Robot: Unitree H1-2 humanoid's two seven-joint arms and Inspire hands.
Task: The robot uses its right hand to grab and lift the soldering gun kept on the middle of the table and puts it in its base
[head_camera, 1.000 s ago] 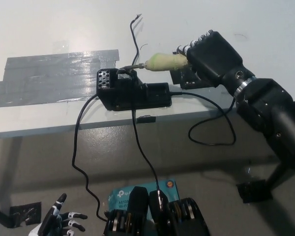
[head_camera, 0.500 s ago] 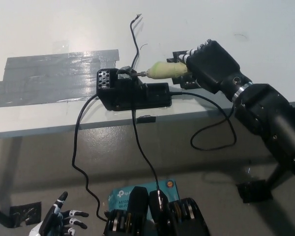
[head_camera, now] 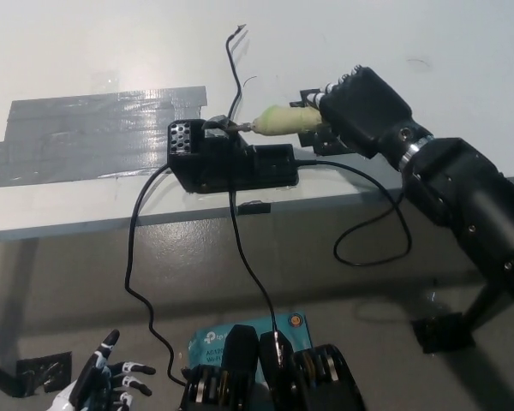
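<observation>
Resting low by the floor, the white left hand (head_camera: pixel 103 381) has its fingers spread, holding nothing. Up at the worktop's (head_camera: pixel 86 51) near edge, the black right hand (head_camera: pixel 347 107) grips the soldering gun (head_camera: pixel 278 120), long axis level, tip pointing left at the base (head_camera: pixel 227 158), right at its holder.

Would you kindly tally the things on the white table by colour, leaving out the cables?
Black: 2, the boxy black soldering base and the black patch under the right hand
Pale green: 1, the green-handled soldering gun in the black right hand
Grey: 1, the grey tape patch
Total: 4
</observation>
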